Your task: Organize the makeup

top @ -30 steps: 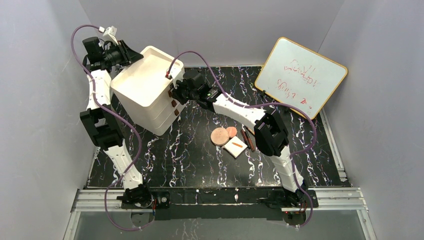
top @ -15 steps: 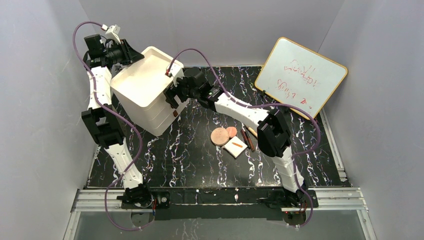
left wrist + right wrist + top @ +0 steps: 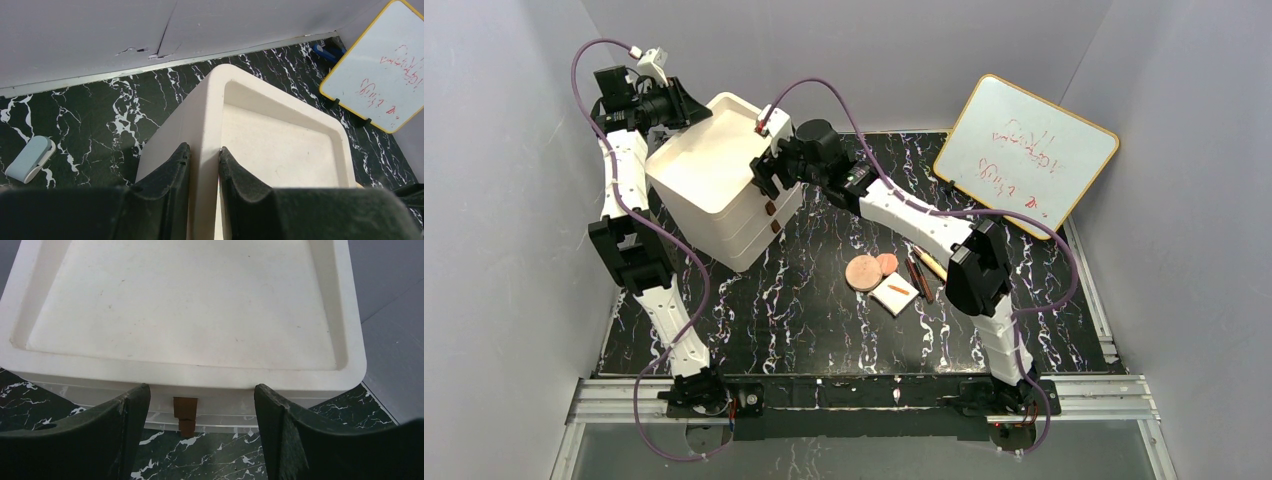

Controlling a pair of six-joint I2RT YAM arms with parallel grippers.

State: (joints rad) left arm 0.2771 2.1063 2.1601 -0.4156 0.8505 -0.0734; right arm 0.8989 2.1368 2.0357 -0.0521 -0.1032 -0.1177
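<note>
The makeup lies on the black marble mat: a large tan disc [image 3: 863, 272], a smaller red disc [image 3: 887, 263], a white square pad [image 3: 895, 294] with an orange mark, and thin sticks [image 3: 920, 275] to their right. No gripper is near it. My left gripper [image 3: 686, 108] [image 3: 204, 152] is shut on the rim wall of the cream drawer box [image 3: 714, 180] [image 3: 280, 150] at its back left corner. My right gripper [image 3: 764, 178] [image 3: 200, 390] hangs open over the box's front edge [image 3: 200, 377]. Brown knobs [image 3: 185, 415] show below, between its fingers, untouched.
A yellow-framed whiteboard [image 3: 1024, 153] leans at the back right. In the left wrist view a pale blue clip-like object [image 3: 31, 158] lies on the mat left of the box, and a blue item [image 3: 327, 50] sits behind the whiteboard. Grey walls close in on three sides.
The right gripper went from shut at the drawer knobs to open, and it has lifted up and away from them. The left gripper keeps its hold on the box rim.
</note>
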